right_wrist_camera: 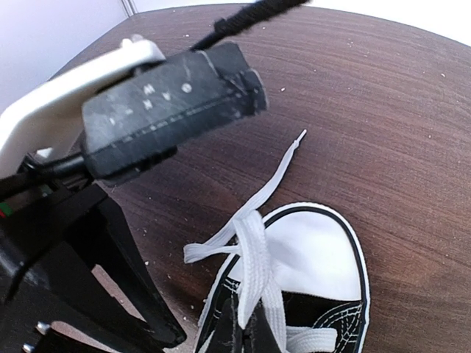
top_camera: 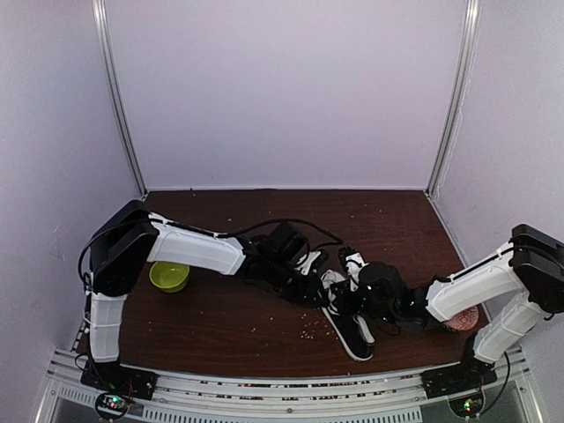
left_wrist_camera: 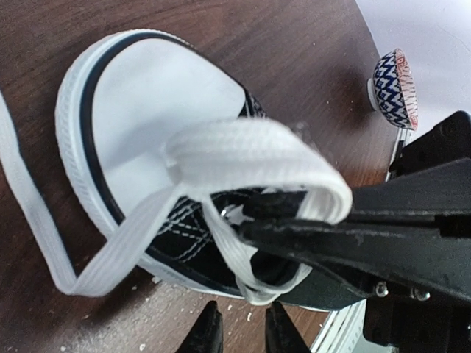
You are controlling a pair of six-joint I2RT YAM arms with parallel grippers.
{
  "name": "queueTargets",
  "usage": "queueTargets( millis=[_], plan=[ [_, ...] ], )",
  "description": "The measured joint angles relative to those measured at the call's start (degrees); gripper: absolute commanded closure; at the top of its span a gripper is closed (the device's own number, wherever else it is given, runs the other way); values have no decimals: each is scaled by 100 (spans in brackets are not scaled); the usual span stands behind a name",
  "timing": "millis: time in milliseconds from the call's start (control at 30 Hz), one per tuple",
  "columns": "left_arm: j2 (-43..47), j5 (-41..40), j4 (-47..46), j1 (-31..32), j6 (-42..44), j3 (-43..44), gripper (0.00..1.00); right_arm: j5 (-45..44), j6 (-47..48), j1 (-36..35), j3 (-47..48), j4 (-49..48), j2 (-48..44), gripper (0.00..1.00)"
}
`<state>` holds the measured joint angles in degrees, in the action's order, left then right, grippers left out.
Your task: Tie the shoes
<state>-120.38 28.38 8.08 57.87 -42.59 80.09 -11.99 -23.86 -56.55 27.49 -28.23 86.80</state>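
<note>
While both arms reach in over the middle of the tabletop (top_camera: 229,317), I find the shoe (top_camera: 352,328) lying right of centre. Its heel is toward the near edge and its white toe cap (left_wrist_camera: 162,118) points far and slightly left.

From the left wrist view, the right claw (left_wrist_camera: 254,219) is clamped flat on the laces (left_wrist_camera: 250,151). A broad white loop arches over the tongue and disappears between its black fingers, just above the eyelets. One loose lace strand (left_wrist_camera: 29,213) trails off the toe end across the wood, on the far-left side of the shoe.

The left claw (left_wrist_camera: 243,334) hangs just off the shoe's left side. Its two dark fingertips stand a narrow gap apart, and I can see only bare tabletop between them.

A green bowl (top_camera: 169,275) sits to the left, beside the left arm and well apart from the shoe. A bowl with a blue-and-white zigzag pattern (left_wrist_camera: 392,87) rests at the right, near the right arm. Pale crumbs (top_camera: 308,333) are scattered over the dark wood around the shoe.
</note>
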Motion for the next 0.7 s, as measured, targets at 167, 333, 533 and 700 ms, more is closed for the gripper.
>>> queueTargets(
  millis=[167, 333, 533, 700],
  plan=[
    [-184, 55, 105, 46, -39, 188, 78, 24, -2, 13, 0, -31, 13, 100],
    [-302, 59, 223, 79, -61, 297, 79, 44, -11, 42, 0, -48, 15, 100],
    [-378, 55, 476, 81, -63, 483, 91, 50, -13, 46, 0, -81, 33, 100],
    [-382, 52, 551, 83, -118, 479, 100, 50, -13, 52, 0, -98, 33, 100]
  ],
)
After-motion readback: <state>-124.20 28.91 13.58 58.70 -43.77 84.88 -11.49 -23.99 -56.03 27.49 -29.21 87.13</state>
